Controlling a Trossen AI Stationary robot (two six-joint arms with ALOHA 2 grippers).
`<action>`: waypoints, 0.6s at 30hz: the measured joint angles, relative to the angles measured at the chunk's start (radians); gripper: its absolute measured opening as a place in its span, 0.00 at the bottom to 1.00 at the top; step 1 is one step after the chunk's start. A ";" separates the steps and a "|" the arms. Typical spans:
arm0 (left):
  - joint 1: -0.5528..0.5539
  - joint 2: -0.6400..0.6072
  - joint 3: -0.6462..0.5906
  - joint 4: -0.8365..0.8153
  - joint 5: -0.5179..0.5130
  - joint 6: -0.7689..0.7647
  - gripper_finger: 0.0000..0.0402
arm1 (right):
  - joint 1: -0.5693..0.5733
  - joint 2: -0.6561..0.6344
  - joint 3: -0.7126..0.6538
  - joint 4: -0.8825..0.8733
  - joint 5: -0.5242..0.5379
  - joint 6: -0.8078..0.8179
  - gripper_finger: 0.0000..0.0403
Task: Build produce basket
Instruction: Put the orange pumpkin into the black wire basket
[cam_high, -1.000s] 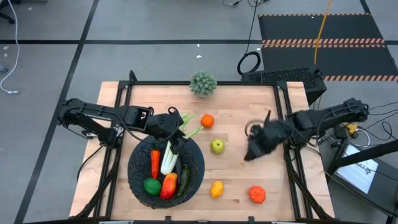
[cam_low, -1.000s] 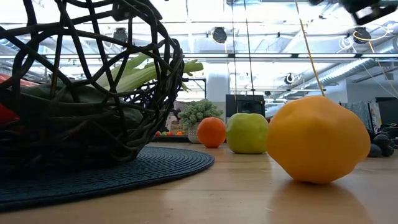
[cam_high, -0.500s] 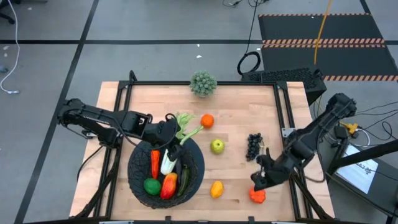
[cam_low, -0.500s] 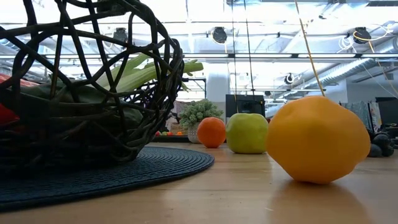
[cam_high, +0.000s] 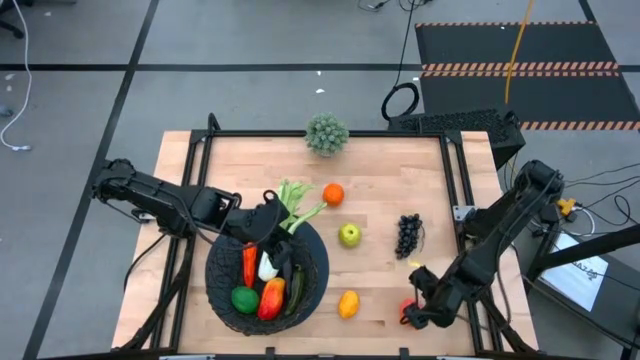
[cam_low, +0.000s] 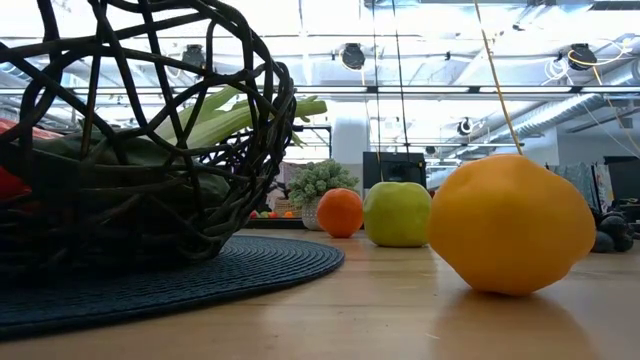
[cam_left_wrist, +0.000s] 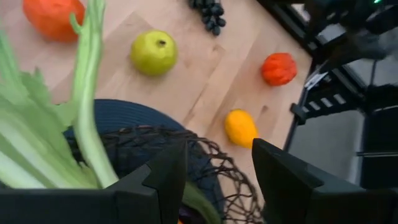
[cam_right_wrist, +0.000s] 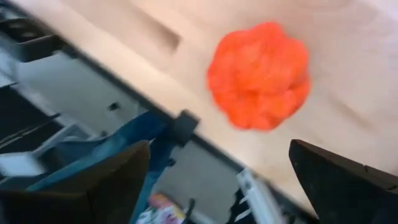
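Hovering wide-open, right gripper (cam_high: 412, 312) — beside tomato (cam_high: 409, 306) near table edge (cam_high: 440, 352).

I see a pale wood desk (cam_high: 380, 280) on a grey floor (cam_high: 250, 60) crossed by dark lines, a black mat (cam_high: 520, 45) with striped edges, and ceiling pipes (cam_low: 440, 90) overhead.

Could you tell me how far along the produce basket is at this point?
Done: the carrot, lime, mango and cucumber lie in the basket. In hand: the left end effector is at the celery there, and the right end effector, open, hangs over the tomato. Left on the table: orange, apple, grapes, lemon.
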 joint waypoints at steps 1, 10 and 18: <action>-0.003 0.000 0.000 0.009 0.000 -0.008 0.45 | 0.000 0.017 0.000 -0.012 0.000 -0.007 0.95; -0.041 0.000 0.000 0.051 -0.021 -0.050 0.45 | -0.019 0.109 0.000 -0.053 0.034 -0.080 0.95; -0.067 0.000 0.000 0.058 -0.060 -0.079 0.45 | -0.061 0.138 0.000 -0.086 0.054 -0.147 0.95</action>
